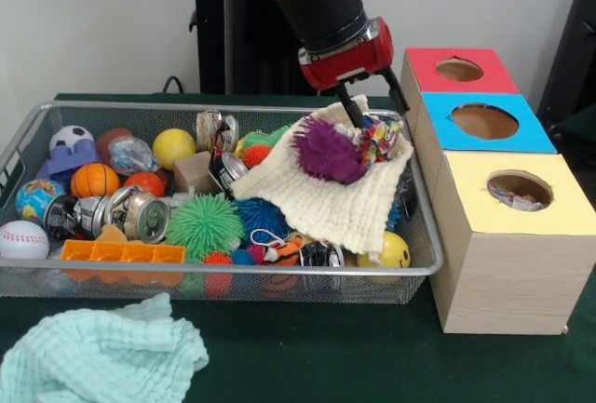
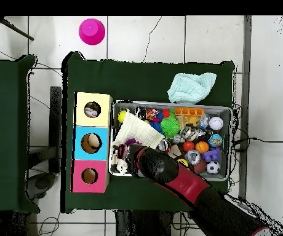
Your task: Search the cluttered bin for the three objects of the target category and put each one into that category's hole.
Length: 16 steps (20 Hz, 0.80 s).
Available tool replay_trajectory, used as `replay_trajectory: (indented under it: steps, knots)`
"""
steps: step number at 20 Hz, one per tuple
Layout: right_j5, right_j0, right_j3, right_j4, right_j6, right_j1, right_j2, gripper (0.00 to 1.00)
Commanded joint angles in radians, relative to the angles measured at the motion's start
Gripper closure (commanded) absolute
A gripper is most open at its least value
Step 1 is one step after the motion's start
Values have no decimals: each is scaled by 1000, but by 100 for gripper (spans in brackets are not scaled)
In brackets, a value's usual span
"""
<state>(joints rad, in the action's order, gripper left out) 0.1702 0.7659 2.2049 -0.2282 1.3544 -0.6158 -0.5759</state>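
My gripper [image 1: 374,108] hangs open at the right end of the wire bin [image 1: 233,273]. Its two black fingers straddle a crumpled colourful wrapper [image 1: 378,137] just below them, without closing on it. The wrapper lies on a cream cloth [image 1: 321,198], next to a purple spiky ball [image 1: 326,150]. To the right stand three boxes with a hole each: red [image 1: 456,70], blue [image 1: 484,121] and yellow [image 1: 519,189]. Something crumpled shows inside the yellow box's hole. In the overhead view my arm [image 2: 168,173] covers that end of the bin [image 2: 225,109].
The bin also holds crushed cans [image 1: 145,216], a green spiky ball [image 1: 205,224], a basketball [image 1: 93,180], a soccer ball [image 1: 70,136], a baseball [image 1: 20,238], a yellow ball [image 1: 173,147] and an orange brick [image 1: 121,252]. A mint cloth [image 1: 93,356] lies on the table in front.
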Motion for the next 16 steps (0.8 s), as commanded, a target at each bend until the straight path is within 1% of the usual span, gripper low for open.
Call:
replay_trajectory:
  steps: [1, 5, 8, 10, 13, 16]
  knots:
    - [77, 11, -10, -79, 256, -27, -67, 0]
    - [87, -5, -13, -104, 271, -38, -55, 0]
    - [86, -21, -20, -108, 262, -39, -38, 0]
    - [97, -51, -45, -108, 248, -33, 5, 0]
    - [92, -77, -62, -103, 236, -19, 49, 0]
    - [112, -136, -103, -78, 204, 7, 146, 0]
